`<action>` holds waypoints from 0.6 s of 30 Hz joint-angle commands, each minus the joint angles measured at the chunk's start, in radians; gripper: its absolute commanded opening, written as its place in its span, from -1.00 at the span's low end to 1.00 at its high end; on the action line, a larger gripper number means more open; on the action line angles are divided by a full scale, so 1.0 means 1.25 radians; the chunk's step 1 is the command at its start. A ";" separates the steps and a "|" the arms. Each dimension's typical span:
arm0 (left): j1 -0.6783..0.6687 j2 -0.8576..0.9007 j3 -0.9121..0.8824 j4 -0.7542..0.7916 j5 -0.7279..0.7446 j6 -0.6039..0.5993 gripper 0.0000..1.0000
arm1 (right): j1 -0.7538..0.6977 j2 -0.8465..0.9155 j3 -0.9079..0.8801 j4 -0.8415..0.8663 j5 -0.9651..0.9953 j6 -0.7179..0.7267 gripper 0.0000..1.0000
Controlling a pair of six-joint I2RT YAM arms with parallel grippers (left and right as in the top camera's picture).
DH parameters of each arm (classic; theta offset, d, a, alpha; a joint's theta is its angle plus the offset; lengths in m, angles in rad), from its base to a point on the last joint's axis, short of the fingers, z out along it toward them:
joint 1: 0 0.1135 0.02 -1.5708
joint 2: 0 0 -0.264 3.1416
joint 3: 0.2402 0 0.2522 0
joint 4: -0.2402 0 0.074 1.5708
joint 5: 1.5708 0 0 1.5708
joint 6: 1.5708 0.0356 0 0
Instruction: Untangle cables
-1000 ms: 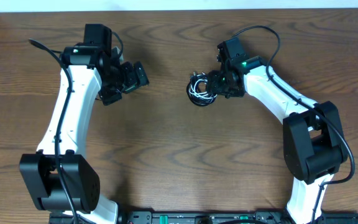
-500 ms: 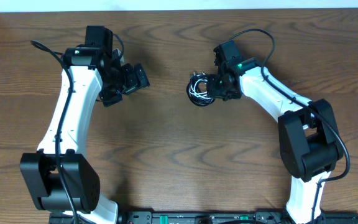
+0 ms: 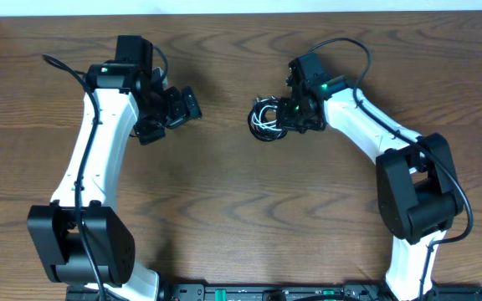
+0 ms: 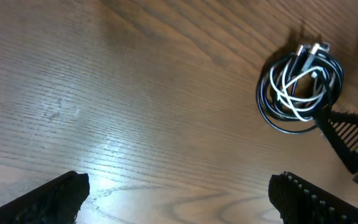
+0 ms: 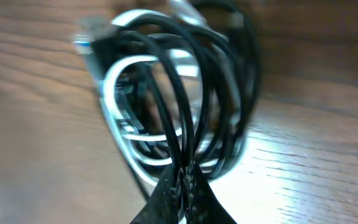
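Observation:
The cables (image 3: 265, 121) are one small coil of black and white cords lying on the wooden table (image 3: 241, 209), a little right of its middle. My right gripper (image 3: 285, 118) is at the coil's right edge. In the right wrist view its jaws (image 5: 186, 186) are pinched shut on black strands of the bundle (image 5: 179, 93), with white loops behind them. My left gripper (image 3: 172, 115) hovers to the left of the coil, wide open and holding nothing. In the left wrist view the coil (image 4: 289, 99) lies at the upper right, far beyond my open left gripper (image 4: 179, 199).
Thick black cables (image 3: 341, 42) run along both arms. The arm bases (image 3: 82, 251) stand at the near edge. A pale wall edge borders the table's far side (image 3: 241, 7).
My right gripper has closed on the coil's right side, and the coil has shifted slightly left. The left arm has stayed still and open.

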 commanded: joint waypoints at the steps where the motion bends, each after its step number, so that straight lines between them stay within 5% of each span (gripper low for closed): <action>1: -0.031 0.002 -0.011 -0.002 0.053 -0.009 0.96 | -0.033 -0.096 0.055 0.005 -0.141 0.000 -0.97; 13: -0.096 0.002 -0.011 0.002 0.052 -0.010 0.96 | -0.110 -0.273 0.066 0.093 -0.309 0.009 -0.98; 18: -0.096 0.002 -0.011 0.000 0.052 -0.009 0.96 | -0.111 -0.288 0.066 0.200 -0.341 0.175 -0.98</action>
